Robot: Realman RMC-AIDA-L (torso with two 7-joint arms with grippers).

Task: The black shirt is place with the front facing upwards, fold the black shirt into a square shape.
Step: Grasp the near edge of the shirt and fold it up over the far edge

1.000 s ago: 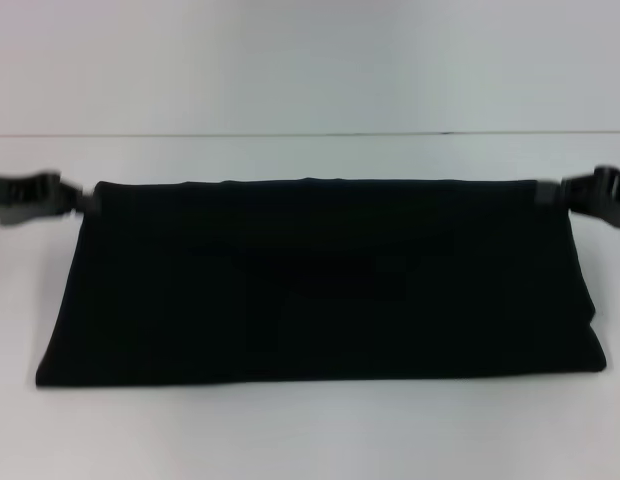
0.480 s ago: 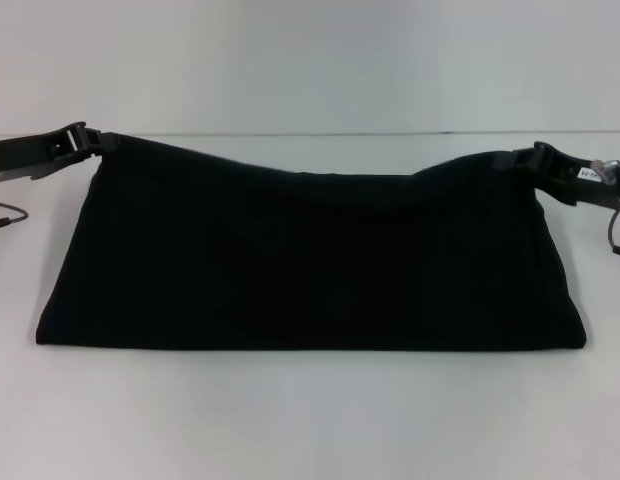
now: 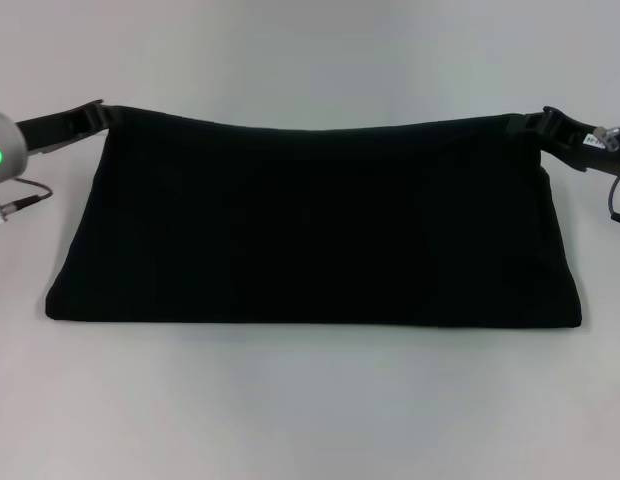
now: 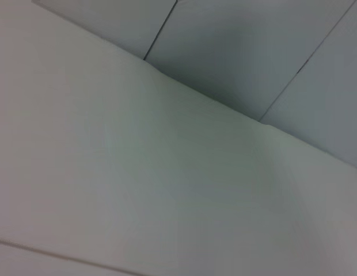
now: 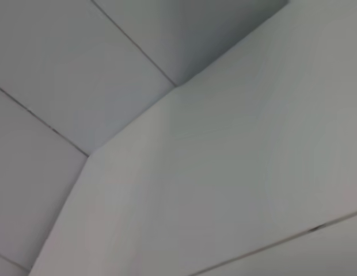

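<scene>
Shirt: one black shirt (image 3: 315,225) seen, folded into wide band, lower edge laid on white surface (image 3: 310,410). Far corners held raised by two grippers: left gripper (image 3: 102,113), right gripper (image 3: 530,125), jaws clamped on cloth.

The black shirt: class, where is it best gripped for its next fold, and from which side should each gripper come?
Probably at its two far top corners, each gripper coming from its own outer side. The black shirt is a wide, limp band; the left gripper and right gripper already pinch those corners, keeping the top edge stretched.
</scene>
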